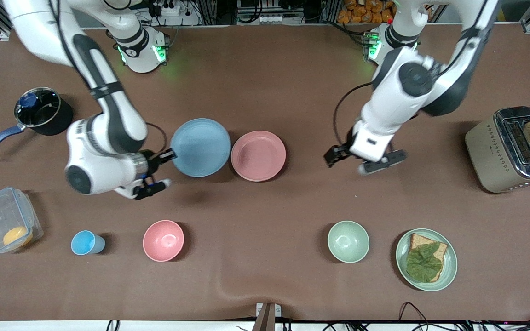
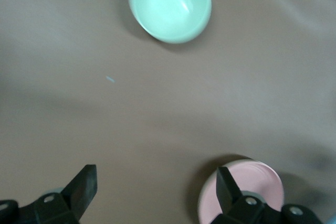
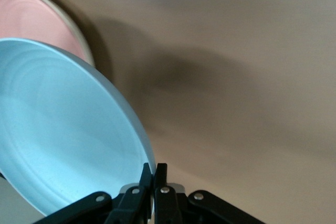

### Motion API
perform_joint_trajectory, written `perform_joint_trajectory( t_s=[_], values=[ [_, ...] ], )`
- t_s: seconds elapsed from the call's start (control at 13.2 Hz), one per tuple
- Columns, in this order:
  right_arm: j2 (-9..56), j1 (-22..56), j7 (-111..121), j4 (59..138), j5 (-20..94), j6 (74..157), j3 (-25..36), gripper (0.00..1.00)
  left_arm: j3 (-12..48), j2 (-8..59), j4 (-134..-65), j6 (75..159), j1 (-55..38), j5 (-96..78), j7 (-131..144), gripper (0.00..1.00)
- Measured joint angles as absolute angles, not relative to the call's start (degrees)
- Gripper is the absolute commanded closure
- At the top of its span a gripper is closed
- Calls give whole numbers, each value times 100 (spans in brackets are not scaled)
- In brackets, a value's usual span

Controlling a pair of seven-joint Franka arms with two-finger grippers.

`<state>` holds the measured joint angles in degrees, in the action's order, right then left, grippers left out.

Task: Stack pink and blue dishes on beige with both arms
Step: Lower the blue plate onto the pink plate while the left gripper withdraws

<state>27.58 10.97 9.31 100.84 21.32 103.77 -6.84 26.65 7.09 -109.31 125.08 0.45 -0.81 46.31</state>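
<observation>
The right gripper [image 1: 167, 155] held the blue plate [image 1: 200, 147] pinched by its rim, jaws closed on it, lifted and tilted, with the pink plate [image 1: 258, 155] just beside it toward the left arm's end of the worktop [image 1: 265, 207]. The pink plate already lay on the beige plate [image 3: 79, 32], whose rim showed beneath it in the right wrist view. The left gripper [image 1: 364, 161] moved over bare worktop near the pink plate, jaws open and empty; the green bowl [image 1: 348, 241] was empty.

No readable text or labels.

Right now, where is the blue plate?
The blue plate is pinched at its rim by the right claw, mid-table beside the pink plate, toward the right arm's end.
</observation>
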Motion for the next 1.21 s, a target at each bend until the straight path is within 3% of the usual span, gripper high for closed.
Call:
perform_joint_trajectory(
  t_s=[0.23,0.53,1.06,1.21],
  values=[
    [2765,1752,-8,10229,2205,11068,-685,100,2649,223,-10461,11268,429,-71,4088,0],
    [2915,2321,-847,10326,2385,11919,-683,100,2623,190,-9382,9729,734,-16,3323,0],
    [3122,2510,-983,10327,2574,12229,-679,100,2541,197,-8686,8757,1012,-10,2514,0],
    [3185,2574,-1022,10328,2575,12312,-679,100,2009,194,-8650,8617,749,-7,2169,0]
  ],
)
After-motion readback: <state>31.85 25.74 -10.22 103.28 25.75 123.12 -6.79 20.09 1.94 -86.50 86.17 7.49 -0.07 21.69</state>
